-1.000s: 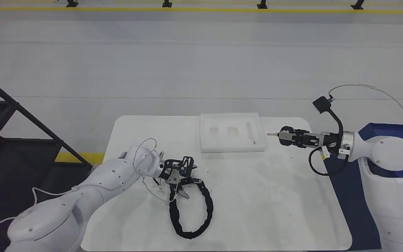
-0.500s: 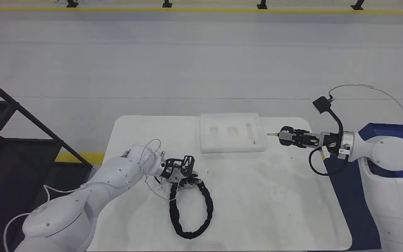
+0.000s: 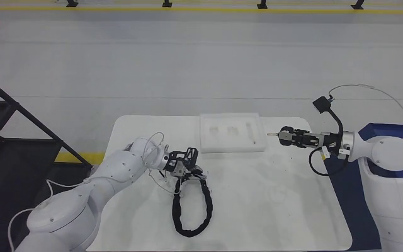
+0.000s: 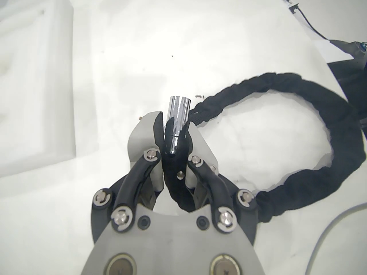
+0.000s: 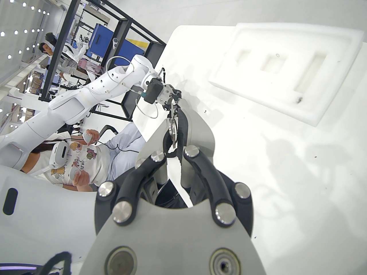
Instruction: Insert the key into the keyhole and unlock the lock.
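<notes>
The lock is a black fabric-sleeved cable loop (image 3: pixel 194 213) with a chrome cylinder end (image 4: pixel 177 121). My left gripper (image 3: pixel 183 165) is shut on that cylinder and holds it a little off the white table, while the loop (image 4: pixel 321 92) trails on the table behind it. The cylinder's free end sticks out past the fingertips. My right gripper (image 3: pixel 284 135) hovers at the table's far right, shut on the key (image 5: pixel 173 129). The key's metal tip (image 3: pixel 271 133) points toward the left arm. The two grippers are well apart.
A white foam tray (image 3: pixel 232 132) with shallow recesses lies at the table's back middle, between the arms. The white table (image 3: pixel 283 201) has bare room at front right. A thin cable (image 4: pixel 315 32) runs near the table edge. A black frame stands left of the table.
My left gripper has turned and moved slightly toward the tray, lifting the lock's cylinder end; the loop has shifted with it. The right arm has kept still.
</notes>
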Robot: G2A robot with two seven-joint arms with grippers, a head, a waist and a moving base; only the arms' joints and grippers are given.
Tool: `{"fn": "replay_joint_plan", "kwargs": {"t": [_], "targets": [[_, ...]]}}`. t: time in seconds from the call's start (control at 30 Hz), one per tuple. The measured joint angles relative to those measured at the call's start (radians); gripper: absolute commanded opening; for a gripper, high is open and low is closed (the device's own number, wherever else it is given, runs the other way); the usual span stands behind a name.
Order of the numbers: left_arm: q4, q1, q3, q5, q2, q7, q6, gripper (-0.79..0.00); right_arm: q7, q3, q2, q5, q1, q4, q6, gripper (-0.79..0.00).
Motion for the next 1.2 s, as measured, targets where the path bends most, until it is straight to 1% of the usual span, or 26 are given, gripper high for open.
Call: {"fn": "replay_joint_plan", "kwargs": {"t": [0.1,0.2,0.47,0.63,0.77,0.97,1.03,1.2], "targets": [[-0.067,-0.007,-0.008,-0.05,0.017,-0.01,-0.008,-0.785,0.0,0.0,0.0,0.0,0.0,0.0,0.0,-0.785],[-0.143,-0.017,-0.01,-0.095,0.041,-0.027,-0.024,-0.785,0.0,0.0,0.0,0.0,0.0,0.0,0.0,-0.785],[-0.338,-0.038,-0.003,-0.186,0.11,-0.026,-0.024,-0.785,-0.002,-0.001,0.0,-0.001,-0.002,-0.001,0.001,-0.785],[-0.431,-0.049,0.004,-0.243,0.141,-0.026,-0.024,-0.785,0.028,0.001,0.01,-0.018,-0.05,-0.066,0.036,-0.785],[-0.464,-0.055,0.0,-0.301,0.152,-0.026,-0.024,-0.785,0.064,0.031,0.02,0.004,-0.096,-0.13,0.056,-0.785],[-0.487,-0.052,-0.02,-0.421,0.151,-0.026,-0.024,-0.785,0.094,0.09,0.032,0.076,-0.177,-0.227,0.082,-0.785],[-0.496,-0.051,-0.031,-0.457,0.149,-0.026,-0.024,-0.785,0.093,0.105,0.035,0.106,-0.204,-0.255,0.098,-0.785],[-0.514,-0.045,-0.054,-0.491,0.143,-0.026,-0.023,-0.785,0.063,0.107,0.039,0.104,-0.25,-0.297,0.131,-0.785]]}}
